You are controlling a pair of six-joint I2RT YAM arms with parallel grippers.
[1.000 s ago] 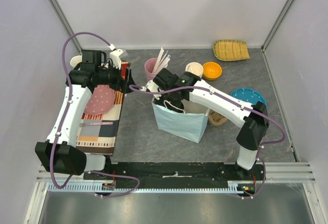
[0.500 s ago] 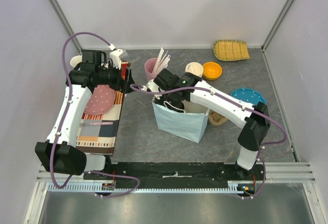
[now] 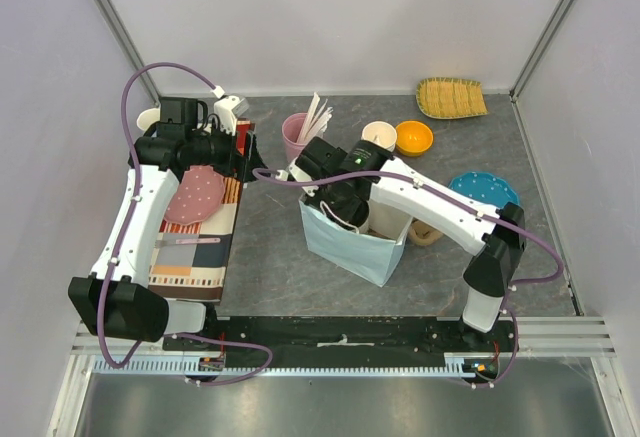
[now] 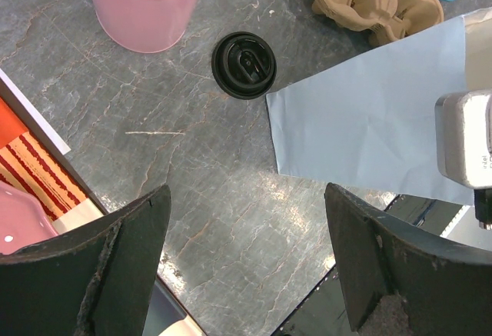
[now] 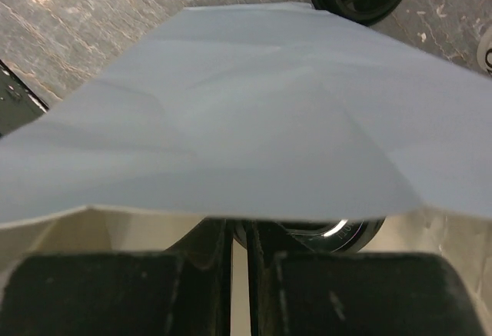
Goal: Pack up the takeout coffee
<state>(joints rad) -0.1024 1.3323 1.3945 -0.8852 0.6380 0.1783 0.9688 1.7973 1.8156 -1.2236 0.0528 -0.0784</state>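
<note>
Right gripper (image 5: 240, 257) is closed at the takeout coffee inside the pale blue paper bag (image 5: 254, 113), whose wall spreads ahead of its fingers. Left gripper (image 4: 247, 205) hangs with fingers wide apart. A loose black lid lies on the table (image 4: 115, 113) straight ahead of it, just beside the bag's corner and near a pink cup (image 4: 146, 5).

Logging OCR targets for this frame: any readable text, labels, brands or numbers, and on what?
"intel" (tiny, cut off, uncertain): silver housing at the right edge of the left wrist view.
takeout coffee: raised marks on its black lid, too small to read.
pale blue paper bag: no print shows.
Nothing else is legible in any view.
</note>
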